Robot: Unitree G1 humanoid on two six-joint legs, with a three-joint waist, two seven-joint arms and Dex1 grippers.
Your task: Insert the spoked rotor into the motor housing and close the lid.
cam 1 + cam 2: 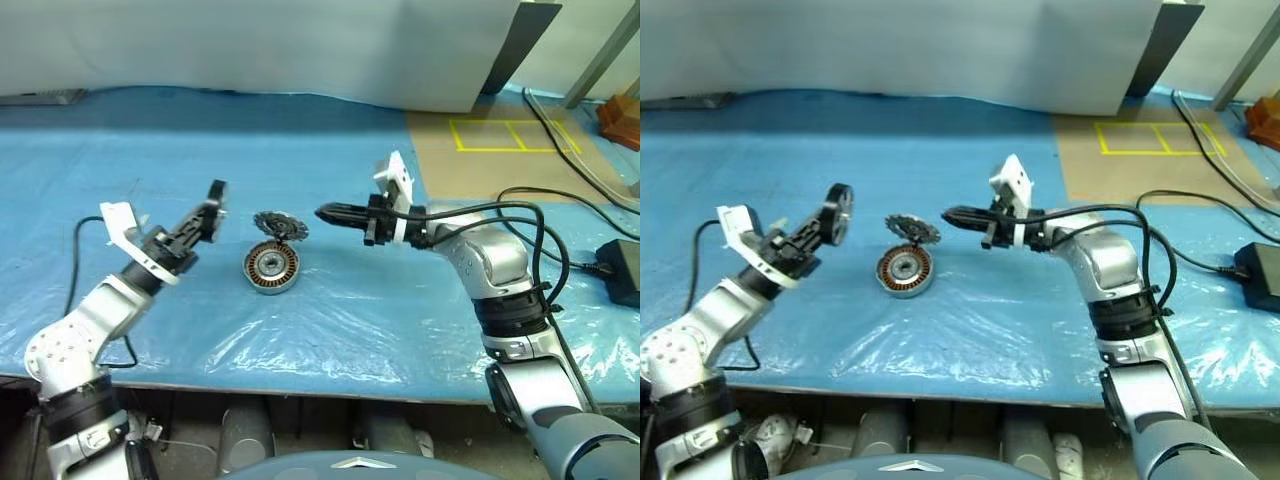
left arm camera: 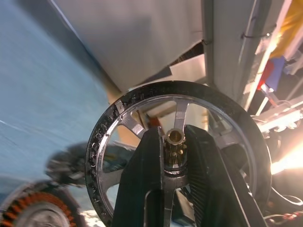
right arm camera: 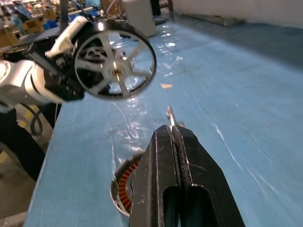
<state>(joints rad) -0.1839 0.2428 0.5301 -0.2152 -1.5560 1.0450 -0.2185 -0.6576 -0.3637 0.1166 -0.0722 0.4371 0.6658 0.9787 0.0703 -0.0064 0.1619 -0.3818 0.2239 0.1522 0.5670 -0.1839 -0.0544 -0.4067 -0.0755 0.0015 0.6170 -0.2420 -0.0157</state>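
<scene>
Spoked rotor (image 2: 175, 156) is held upright in the air, face toward right gripper (image 1: 325, 212).

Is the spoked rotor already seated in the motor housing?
No: the left hand holds the spoked rotor in the air by its hub, while the motor housing lies open on the table, its copper windings showing.
</scene>
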